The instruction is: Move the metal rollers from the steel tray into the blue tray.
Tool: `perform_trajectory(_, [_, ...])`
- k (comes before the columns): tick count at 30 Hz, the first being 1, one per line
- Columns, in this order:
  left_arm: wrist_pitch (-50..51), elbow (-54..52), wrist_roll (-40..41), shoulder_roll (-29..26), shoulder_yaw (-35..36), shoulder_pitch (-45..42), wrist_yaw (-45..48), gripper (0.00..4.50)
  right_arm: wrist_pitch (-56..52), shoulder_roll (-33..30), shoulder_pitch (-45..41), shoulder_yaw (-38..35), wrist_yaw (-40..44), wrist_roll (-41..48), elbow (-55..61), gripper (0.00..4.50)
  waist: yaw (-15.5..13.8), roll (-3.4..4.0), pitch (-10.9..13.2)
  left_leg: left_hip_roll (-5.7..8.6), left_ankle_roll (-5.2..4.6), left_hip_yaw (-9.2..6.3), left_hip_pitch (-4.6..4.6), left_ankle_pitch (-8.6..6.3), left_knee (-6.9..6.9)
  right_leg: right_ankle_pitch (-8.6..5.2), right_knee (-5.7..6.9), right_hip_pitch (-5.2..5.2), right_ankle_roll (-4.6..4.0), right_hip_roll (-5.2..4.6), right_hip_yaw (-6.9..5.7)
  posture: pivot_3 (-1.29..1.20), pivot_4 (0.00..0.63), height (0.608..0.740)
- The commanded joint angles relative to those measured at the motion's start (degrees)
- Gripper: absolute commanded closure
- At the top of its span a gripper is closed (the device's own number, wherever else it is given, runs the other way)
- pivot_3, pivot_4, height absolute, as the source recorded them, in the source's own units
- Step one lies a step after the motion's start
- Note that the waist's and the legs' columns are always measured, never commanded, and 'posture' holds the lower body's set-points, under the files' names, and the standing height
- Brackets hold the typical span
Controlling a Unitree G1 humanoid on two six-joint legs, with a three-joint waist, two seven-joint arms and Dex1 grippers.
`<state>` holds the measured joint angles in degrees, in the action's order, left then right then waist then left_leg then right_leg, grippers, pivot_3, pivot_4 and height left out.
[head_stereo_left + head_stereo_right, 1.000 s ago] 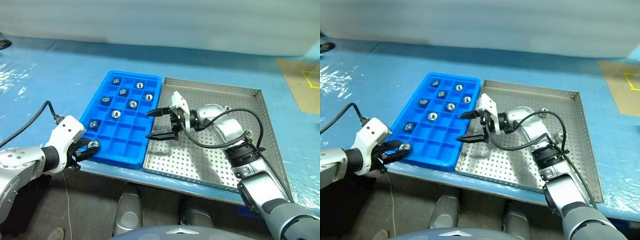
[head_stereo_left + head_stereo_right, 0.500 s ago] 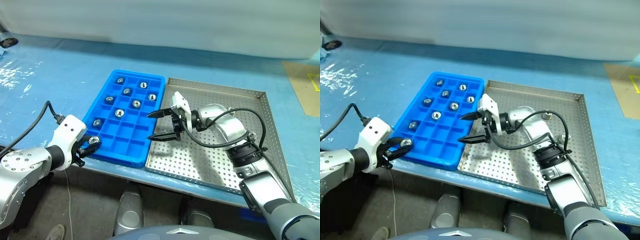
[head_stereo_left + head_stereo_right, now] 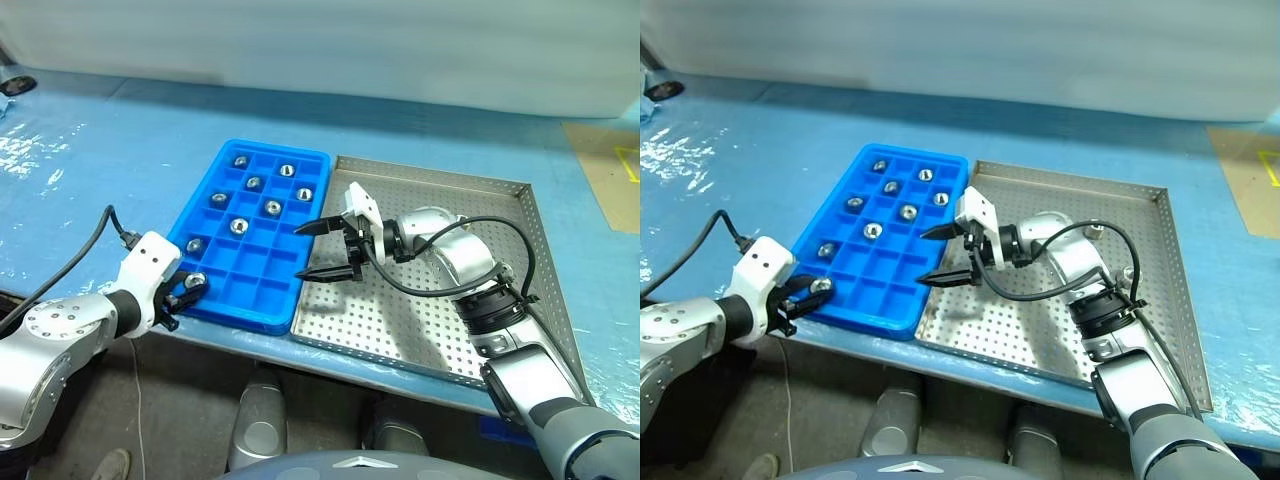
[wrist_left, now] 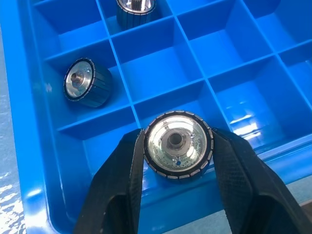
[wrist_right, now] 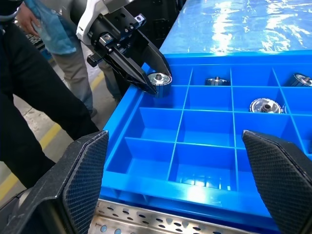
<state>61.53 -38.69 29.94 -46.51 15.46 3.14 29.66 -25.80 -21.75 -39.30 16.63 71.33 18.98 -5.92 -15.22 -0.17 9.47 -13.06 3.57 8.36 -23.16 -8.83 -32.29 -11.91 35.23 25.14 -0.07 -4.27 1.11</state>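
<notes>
My left pincer is clamped on one roller, held over the near-row compartment beside the corner one of the blue tray, just above its floor. The next cell diagonally has another roller; seven more rollers sit in the far compartments. My right pincer is spread wide w/ nothing in it, hovering at the seam btwn blue tray and steel tray. Both trays side by side, touching, on the counter.

Your left gripper holds a roller over the blue tray's near row; the steel tray lies beyond to its right.
</notes>
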Motion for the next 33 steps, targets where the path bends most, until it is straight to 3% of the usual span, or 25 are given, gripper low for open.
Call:
perform_trajectory(1, [-1.0, 0.8, -1.0, 0.1, -1.6, 0.3, -0.2, 2.75, -0.2, -0.2, 0.2, -1.1, -0.1, 1.3, 2.8, 0.0, 0.0, 0.0, 0.0, 0.0, 0.0, 0.0, 0.01, 0.0, -0.01, 0.0, 0.04, 0.0, 0.0, 0.0, 0.01, 0.48, 0.15, 0.74])
perform_trajectory(14, [-0.8, 2.2, -1.1, -1.7, -2.6, 0.4, 1.0, 2.75, -0.6, -0.4, 0.9, -1.5, -1.2, 1.7, 3.8, 0.0, 0.1, 0.05, 0.0, 0.03, 0.02, 0.0, 0.1, 0.02, -0.04, -0.01, 0.21, 0.02, 0.0, 0.0, 0.11, 0.47, 0.15, 0.74])
perform_trajectory(22, [-0.2, 2.8, -0.8, -1.8, -2.7, -0.2, 1.1, 0.13, -0.8, -0.3, 1.1, -1.5, -1.8, 1.8, 4.1, 0.0, 0.1, 0.07, 0.0, 0.07, 0.02, 0.01, 0.09, 0.01, -0.05, -0.01, 0.19, 0.02, 0.0, -0.01, 0.19, 0.47, 0.15, 0.74])
perform_trajectory(33, [-0.3, 4.4, 2.2, 3.1, -3.3, -6.8, 0.5, 0.03, -0.7, -0.3, 1.4, -1.8, -3.0, 2.0, 4.5, 0.0, 0.1, 0.07, 0.0, 0.04, 0.04, 0.0, 0.04, 0.03, -0.15, -0.01, 0.32, 0.06, 0.0, -0.01, 0.21, 0.43, 0.15, 0.74])
